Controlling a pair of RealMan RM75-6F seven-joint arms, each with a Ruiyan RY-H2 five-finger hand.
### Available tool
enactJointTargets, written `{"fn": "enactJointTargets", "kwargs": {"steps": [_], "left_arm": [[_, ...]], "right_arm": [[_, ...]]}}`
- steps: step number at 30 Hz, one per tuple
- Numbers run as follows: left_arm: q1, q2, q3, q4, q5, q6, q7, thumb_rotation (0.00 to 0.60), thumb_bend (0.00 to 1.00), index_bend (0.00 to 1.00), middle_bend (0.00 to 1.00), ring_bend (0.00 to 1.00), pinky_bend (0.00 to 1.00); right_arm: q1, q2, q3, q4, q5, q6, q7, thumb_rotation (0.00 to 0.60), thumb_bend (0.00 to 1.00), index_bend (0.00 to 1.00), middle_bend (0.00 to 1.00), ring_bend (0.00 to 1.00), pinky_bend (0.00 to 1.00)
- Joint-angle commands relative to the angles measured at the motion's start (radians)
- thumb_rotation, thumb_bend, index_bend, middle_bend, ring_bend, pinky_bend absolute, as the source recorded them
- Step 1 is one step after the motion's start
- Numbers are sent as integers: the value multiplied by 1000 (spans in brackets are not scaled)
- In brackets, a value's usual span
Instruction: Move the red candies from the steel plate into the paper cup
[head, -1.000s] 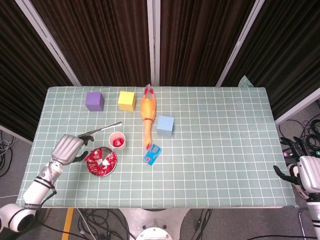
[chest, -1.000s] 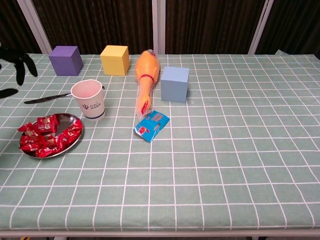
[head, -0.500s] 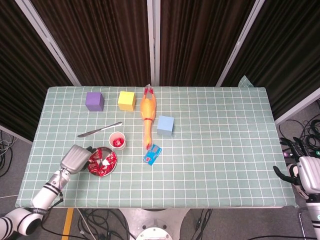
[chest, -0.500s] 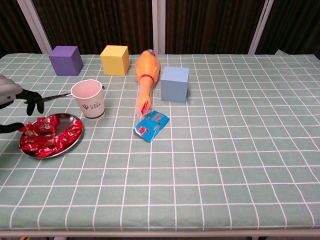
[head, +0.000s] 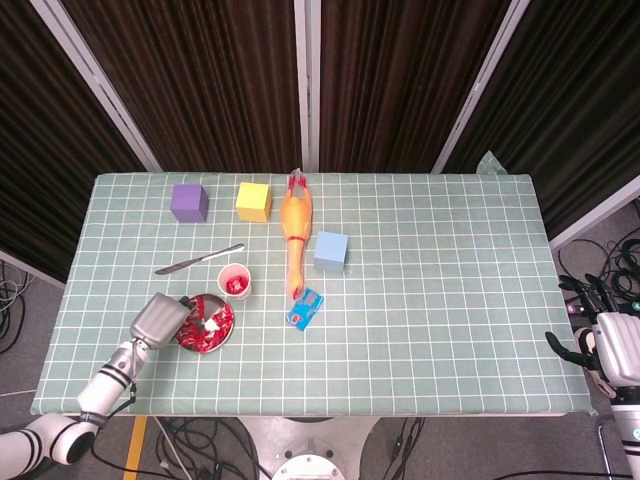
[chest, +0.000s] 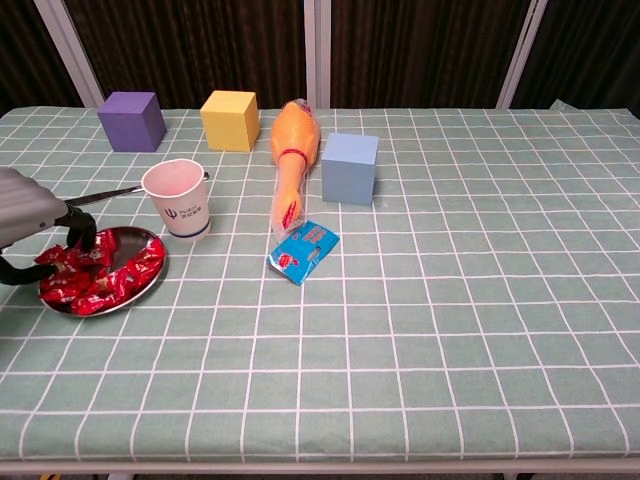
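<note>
Over the last second, lowered from just above and beside it onto the steel plate (chest: 150, 281) — left robot hand (chest: 30, 225) now directly above the plate's near-left part, dark fingers (chest: 85, 232) reaching down among the red candies (chest: 100, 280). Whether anything is pinched yet cannot be told: fingertips buried in the wrappers, palm hiding the rest in the head view. Fingers look curved and partly apart, not clenched.

Paper cup (chest: 180, 198) just beyond the hand and slightly to its right, upright, touching nothing; a few red pieces already visible inside it (head: 236, 285) from above. Most candies in a heap on the plate, under and beside the fingers.

Judged from this: another pick starting — reach done, closing on a wrapper next, then a short lift over to the cup. Thin slippery wrappers, so a likely miss or a double grab.

Right robot hand (head: 600, 345) idle, well apart at the far right edge of the surface, fingers spread, holding nothing.
</note>
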Motion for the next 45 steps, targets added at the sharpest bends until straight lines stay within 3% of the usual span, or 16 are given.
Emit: {"fn": "enactJointTargets", "kwargs": {"steps": [1,18,36,45], "left_arm": [[2,-10,-1,13,8,5,-3,600,376,451,485,889,1000],[8,-67,-4,109,34,6,-47,600,350,574,606,902,1000],[6,-68,-5,122,83,18,-162,600,521,721,745,933,1000],[12,-11,-30,41,82,52,-227,600,557,741,758,940,1000]], "right_arm": [[0,1,0,-1,1,-1,-1,600,197,133,232,70,417],[-1,5,0,-3,7,-2,-1,600,197,132,232,70,417],[-1,4,-1,-1,6,-1,5,600,195,132,232,70,420],[1,3,0,3,4,-2,9,600,194,132,232,70,420]]}}
